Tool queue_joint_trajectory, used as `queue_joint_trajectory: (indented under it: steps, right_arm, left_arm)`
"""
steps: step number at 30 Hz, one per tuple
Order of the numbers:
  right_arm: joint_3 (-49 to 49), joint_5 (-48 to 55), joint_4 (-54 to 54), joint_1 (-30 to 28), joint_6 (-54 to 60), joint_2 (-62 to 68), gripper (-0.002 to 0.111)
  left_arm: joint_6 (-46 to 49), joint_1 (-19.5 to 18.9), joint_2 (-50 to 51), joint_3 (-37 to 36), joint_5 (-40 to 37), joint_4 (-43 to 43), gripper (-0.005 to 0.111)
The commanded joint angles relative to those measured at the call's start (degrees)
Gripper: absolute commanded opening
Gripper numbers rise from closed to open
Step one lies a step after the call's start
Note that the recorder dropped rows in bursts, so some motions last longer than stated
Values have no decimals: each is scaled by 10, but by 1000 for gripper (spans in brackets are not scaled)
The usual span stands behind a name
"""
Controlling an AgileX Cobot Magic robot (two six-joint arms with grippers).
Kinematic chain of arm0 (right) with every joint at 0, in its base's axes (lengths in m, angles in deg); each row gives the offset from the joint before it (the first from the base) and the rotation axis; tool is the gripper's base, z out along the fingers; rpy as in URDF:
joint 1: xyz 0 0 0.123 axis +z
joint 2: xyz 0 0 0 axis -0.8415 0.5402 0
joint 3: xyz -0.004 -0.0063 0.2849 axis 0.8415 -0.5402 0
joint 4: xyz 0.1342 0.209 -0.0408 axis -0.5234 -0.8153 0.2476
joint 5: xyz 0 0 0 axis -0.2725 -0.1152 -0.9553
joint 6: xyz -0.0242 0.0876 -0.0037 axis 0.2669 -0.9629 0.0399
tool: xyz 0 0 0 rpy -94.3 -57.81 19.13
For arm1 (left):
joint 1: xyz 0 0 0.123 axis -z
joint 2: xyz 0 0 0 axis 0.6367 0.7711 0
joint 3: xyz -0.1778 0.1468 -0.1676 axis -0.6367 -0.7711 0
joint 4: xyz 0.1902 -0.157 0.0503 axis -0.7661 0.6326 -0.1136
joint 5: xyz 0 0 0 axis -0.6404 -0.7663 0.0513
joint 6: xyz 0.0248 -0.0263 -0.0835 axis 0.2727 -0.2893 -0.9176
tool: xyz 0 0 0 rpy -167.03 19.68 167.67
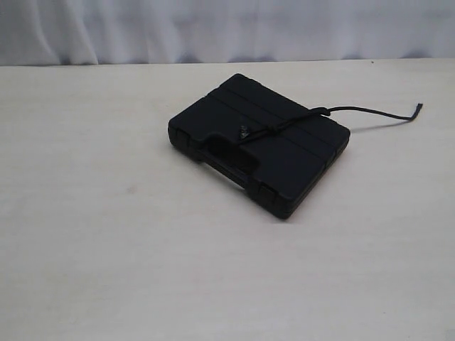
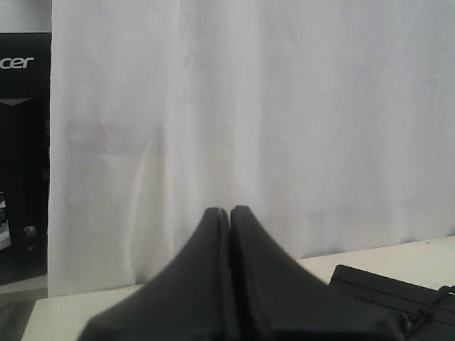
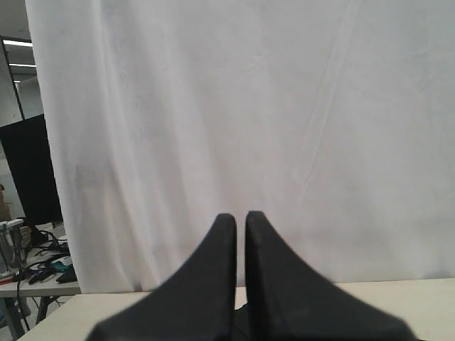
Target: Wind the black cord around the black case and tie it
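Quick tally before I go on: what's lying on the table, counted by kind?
black case: 1
black cord: 1
Total: 2

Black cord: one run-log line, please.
black cord: over black case lid, tail past edge | left gripper: shut | right gripper: shut

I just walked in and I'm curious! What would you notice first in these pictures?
The black case stands out most, dark on the pale table near the middle of the exterior view. A thin black cord crosses its top and trails onto the table to the right. In the wrist views, the left claw and right claw are shut, facing a white curtain.
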State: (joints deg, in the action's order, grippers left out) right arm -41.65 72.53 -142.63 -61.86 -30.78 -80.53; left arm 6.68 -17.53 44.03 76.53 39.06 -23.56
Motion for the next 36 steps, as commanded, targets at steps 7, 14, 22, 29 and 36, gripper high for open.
queue_joint_trajectory:
  steps: [7, 14, 22, 29, 36]
  right_arm:
    - [-2, -4, 6, 0, 0, -2, 4]
    - [-2, -4, 6, 0, 0, -2, 4]
    - [-2, -4, 6, 0, 0, -2, 4]
    - [-2, -4, 6, 0, 0, -2, 4]
    - [-2, -4, 6, 0, 0, -2, 4]
  left_arm:
    - [2, 0, -2, -3, -2, -2, 0]
    - [2, 0, -2, -3, -2, -2, 0]
    - [74, 0, -2, -11, 17, 38, 0]
    - [246, -65, -2, -124, 190, 214, 0]
    - [236, -222, -2, -231, 236, 213, 0]
